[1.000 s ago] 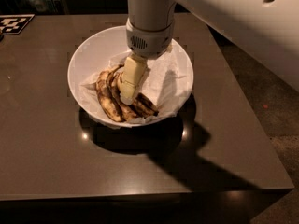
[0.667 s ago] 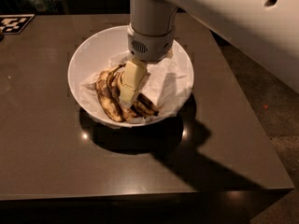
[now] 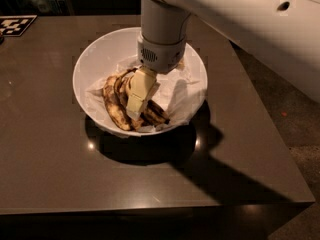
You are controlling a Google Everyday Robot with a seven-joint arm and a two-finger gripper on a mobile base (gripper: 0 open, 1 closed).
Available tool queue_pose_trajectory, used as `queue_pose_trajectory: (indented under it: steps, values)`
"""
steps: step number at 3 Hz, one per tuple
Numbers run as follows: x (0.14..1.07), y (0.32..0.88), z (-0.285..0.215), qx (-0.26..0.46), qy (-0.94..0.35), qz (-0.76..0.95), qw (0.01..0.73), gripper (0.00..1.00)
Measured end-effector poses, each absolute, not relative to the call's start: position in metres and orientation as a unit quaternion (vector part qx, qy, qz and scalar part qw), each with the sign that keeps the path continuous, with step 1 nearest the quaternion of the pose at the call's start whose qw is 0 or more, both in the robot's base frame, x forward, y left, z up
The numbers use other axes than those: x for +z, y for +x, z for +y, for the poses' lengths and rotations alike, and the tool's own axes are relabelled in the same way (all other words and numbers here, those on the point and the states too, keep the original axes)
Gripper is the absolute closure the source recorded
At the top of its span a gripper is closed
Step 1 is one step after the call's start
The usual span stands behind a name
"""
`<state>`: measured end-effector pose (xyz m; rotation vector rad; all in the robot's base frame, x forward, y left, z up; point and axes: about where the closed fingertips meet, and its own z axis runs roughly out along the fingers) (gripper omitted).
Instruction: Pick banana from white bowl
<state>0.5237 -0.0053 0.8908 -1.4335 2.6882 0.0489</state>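
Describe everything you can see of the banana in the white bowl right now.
The banana is overripe, its yellow peel heavily streaked with dark brown. It looks like a small curved bunch rather than one fruit, though I cannot count the pieces. It lies flat in the bottom of the white bowl, toward the near side, on crumpled white paper. The claw points down onto its middle, hiding that part and seemingly touching it.
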Motion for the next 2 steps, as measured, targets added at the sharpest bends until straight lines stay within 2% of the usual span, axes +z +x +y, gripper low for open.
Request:
queue_pose_trajectory:
  steps: [1, 2]
  values:
    - [0.8888, 0.5236, -0.0042, 0.019, -0.469, 0.882, 0.044, 0.01]
    - [0.8860, 0.5226, -0.0014, 0.021, -0.471, 0.881, 0.039, 0.08]
